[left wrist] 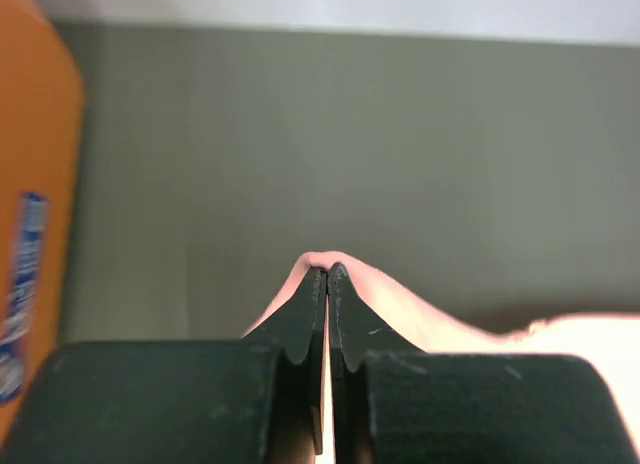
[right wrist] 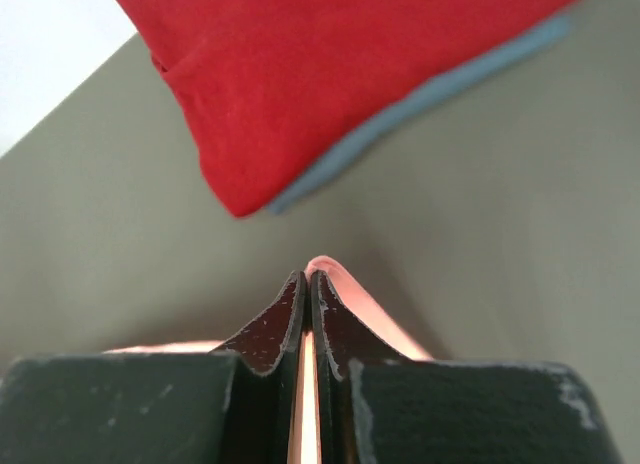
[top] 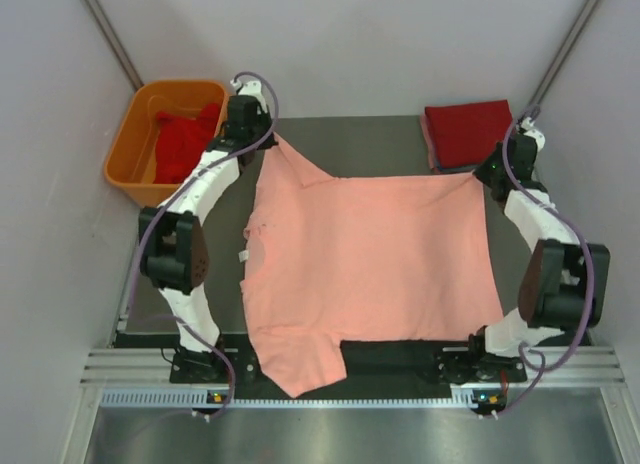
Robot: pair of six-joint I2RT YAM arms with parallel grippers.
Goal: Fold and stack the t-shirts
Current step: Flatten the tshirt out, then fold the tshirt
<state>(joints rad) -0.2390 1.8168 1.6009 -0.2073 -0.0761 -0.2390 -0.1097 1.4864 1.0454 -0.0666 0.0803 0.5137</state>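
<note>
Leftmost, we see a red tee (top: pixel 185 139) heaped in the orange tub (top: pixel 135 149). Our left gripper (left wrist: pixel 327 271) pinches one far corner of the salmon-pink tee (top: pixel 370 254), spread across the table (top: pixel 380 144). Our right gripper (right wrist: pixel 307 276) pinches the other, near the folded red tee (top: pixel 468 132).

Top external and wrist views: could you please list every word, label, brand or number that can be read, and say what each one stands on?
Nothing can be read in any view.
On the orange tub, the blue sticker: print too blurred to read.
On the salmon-pink t-shirt, the white neck label: too small to read.
On the folded red t-shirt: no print shows.
</note>
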